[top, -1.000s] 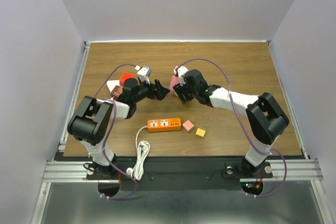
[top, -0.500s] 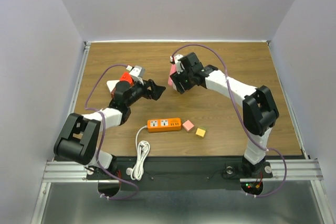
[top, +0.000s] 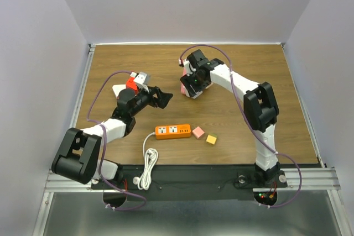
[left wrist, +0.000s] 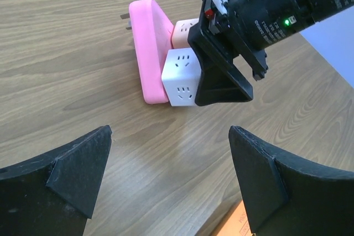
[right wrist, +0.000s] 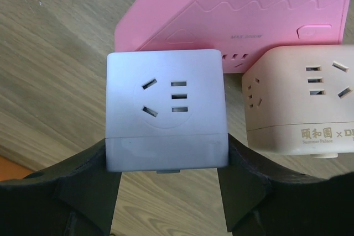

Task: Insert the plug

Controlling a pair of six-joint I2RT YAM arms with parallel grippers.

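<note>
An orange power strip (top: 173, 131) lies near the front, its white cable and plug (top: 147, 169) coiled at the table edge. My right gripper (top: 191, 88) reaches down at a white cube socket adapter (right wrist: 166, 109), with a finger against each of its sides. The white cube (left wrist: 180, 78) stands against a pink flat block (left wrist: 148, 48), with a beige cube adapter (right wrist: 301, 103) beside it. My left gripper (top: 164, 98) is open and empty above bare wood, left of the cubes and pointing at them; its jaws (left wrist: 170, 136) stand wide apart.
A small pink block (top: 198, 132) and a yellow block (top: 211, 139) lie right of the power strip. A red object (top: 133, 83) and a white piece (top: 119, 89) sit behind my left arm. The strip's corner (left wrist: 238, 225) shows by my left finger.
My right gripper has stayed in nearly the same place, down around the white cube. My left arm has risen a little, still open.
</note>
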